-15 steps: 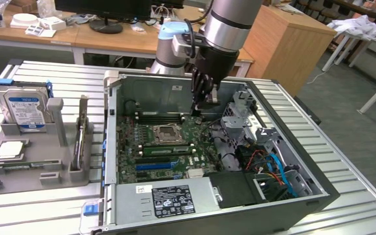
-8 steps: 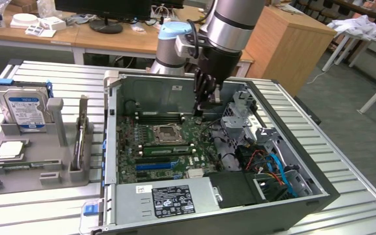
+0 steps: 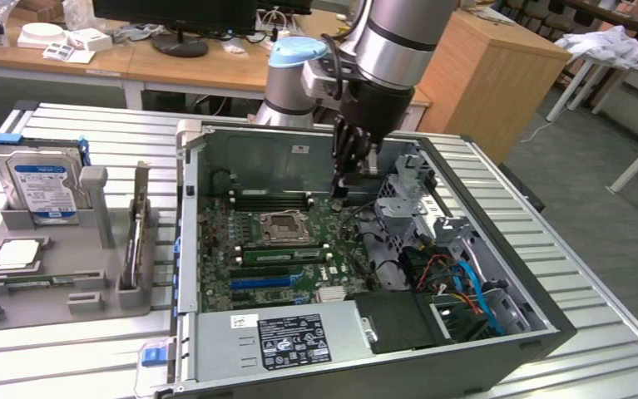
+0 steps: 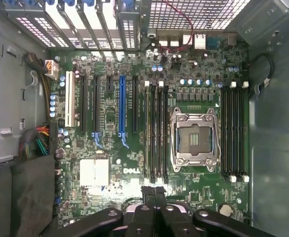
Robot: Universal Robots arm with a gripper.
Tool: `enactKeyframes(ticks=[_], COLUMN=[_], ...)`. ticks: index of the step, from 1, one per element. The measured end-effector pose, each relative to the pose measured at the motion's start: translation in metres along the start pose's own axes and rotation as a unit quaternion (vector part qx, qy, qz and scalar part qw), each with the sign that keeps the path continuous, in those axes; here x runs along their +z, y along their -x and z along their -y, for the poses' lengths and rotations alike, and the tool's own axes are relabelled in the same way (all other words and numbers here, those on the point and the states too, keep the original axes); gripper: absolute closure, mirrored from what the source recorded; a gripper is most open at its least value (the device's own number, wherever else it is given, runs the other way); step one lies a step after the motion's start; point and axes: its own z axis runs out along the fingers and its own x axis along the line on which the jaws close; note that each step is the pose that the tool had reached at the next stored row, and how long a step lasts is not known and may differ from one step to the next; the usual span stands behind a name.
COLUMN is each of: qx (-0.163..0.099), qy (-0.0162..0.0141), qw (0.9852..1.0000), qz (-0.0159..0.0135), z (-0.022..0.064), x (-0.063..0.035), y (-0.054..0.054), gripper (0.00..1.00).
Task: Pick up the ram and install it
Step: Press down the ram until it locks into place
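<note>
The ram (image 3: 279, 255), a long green stick with dark chips, sits on the motherboard (image 3: 254, 274) beside the empty CPU socket (image 3: 279, 226), in line with the black memory slots. My gripper (image 3: 343, 184) hangs inside the open computer case, over the far side of the board and apart from the ram. Its fingers are pressed together with nothing between them. In the wrist view my gripper (image 4: 154, 190) points down at the motherboard (image 4: 109, 113), just off the end of the memory slots (image 4: 156, 133) next to the CPU socket (image 4: 193, 138).
The case walls (image 3: 191, 249) and a metal drive cage (image 3: 408, 187) hem in the board. Coloured cables (image 3: 463, 283) lie at the exterior view's right. Left of the case, a grey fixture (image 3: 86, 274) holds a hard drive (image 3: 39, 183), a square CPU chip (image 3: 17, 253) and an upright card (image 3: 136, 237).
</note>
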Motion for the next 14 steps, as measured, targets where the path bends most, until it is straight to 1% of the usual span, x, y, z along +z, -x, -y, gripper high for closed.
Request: enactKeyframes(ticks=[6, 14], qx=[0.0, 0.0], qy=[0.0, 0.0], qw=[1.0, 1.0], qz=[0.0, 0.0001], z=[0.0045, 0.0047], x=[-0.0002, 0.0007], y=[0.0001, 0.0001], gripper=[0.89, 0.89])
